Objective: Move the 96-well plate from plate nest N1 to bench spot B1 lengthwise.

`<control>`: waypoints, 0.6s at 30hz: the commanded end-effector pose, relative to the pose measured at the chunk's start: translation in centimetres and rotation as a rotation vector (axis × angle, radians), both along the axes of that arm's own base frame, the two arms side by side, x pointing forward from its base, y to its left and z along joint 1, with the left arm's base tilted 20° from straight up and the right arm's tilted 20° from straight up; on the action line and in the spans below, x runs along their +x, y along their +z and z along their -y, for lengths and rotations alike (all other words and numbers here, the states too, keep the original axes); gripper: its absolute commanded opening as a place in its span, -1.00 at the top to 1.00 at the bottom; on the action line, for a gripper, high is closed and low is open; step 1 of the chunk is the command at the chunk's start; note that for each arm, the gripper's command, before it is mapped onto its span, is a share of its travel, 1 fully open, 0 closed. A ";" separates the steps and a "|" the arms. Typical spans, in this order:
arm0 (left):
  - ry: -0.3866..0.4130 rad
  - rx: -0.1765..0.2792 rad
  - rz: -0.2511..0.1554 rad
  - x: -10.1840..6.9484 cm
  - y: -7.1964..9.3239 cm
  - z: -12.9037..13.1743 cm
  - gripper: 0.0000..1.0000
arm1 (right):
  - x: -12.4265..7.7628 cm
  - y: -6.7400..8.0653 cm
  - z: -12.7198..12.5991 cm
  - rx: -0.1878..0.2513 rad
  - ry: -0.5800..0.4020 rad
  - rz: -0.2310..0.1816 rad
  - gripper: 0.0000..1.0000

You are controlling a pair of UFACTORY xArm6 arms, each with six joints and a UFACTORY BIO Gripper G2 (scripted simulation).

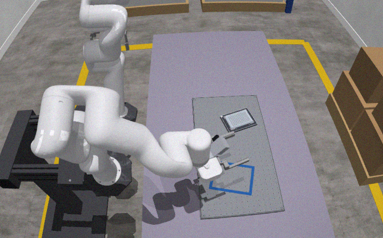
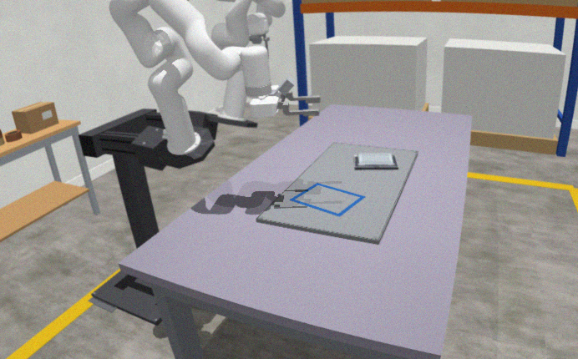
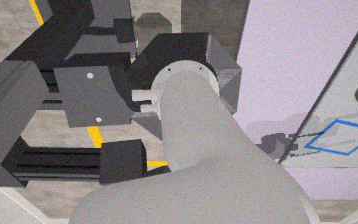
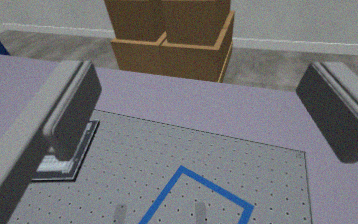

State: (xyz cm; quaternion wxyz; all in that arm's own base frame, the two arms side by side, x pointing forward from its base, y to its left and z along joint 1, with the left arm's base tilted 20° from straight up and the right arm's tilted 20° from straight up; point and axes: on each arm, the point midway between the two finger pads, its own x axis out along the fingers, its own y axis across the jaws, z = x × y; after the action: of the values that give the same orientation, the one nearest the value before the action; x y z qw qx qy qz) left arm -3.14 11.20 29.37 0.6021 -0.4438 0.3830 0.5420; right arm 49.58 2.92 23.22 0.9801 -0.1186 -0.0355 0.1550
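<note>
The white 96-well plate (image 1: 239, 118) (image 2: 375, 159) (image 4: 52, 163) sits in the dark nest (image 1: 244, 127) (image 2: 376, 168) on the grey board. The blue taped outline (image 1: 252, 180) (image 2: 352, 205) (image 3: 321, 133) (image 4: 216, 187) holds no plate; arm shadows fall across it. My right gripper (image 1: 241, 146) (image 2: 319, 105) (image 4: 205, 112) is partly open and empty, high above the board between nest and outline. Its left finger hides part of the plate in the right wrist view. My left gripper (image 3: 195, 95) is open and empty, beside the table's far left, away from the plate.
The perforated board (image 1: 231, 206) (image 2: 372, 227) lies on the lilac table (image 1: 207, 65) (image 2: 237, 250). The right arm reaches high across the table's left edge in the top view. Cardboard boxes (image 1: 367, 124) (image 4: 175, 50) stand on the floor beyond the table's far side.
</note>
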 end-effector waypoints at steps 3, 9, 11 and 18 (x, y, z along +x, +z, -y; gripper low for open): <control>0.000 0.002 0.000 0.0 0.1 0.0 -1.00 | 1.2 -1.4 -1.3 -0.033 -0.121 0.032 0.25; 0.000 0.002 0.000 0.0 0.1 0.0 -1.00 | 1.5 -2.5 -2.5 -0.052 -0.216 0.065 0.25; 0.000 0.002 0.000 0.0 0.1 0.0 -1.00 | 1.5 -3.0 -3.1 -0.058 -0.251 0.080 0.25; 0.000 0.002 0.000 0.0 0.1 0.0 -1.00 | 1.4 -3.5 -3.7 -0.063 -0.285 0.096 0.25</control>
State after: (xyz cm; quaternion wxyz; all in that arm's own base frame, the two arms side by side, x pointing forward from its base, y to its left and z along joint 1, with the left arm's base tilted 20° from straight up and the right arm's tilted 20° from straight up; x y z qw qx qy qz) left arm -3.14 11.20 29.37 0.6021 -0.4438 0.3830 0.5420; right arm 50.74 6.40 19.69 0.9868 -0.1514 -0.0514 0.0244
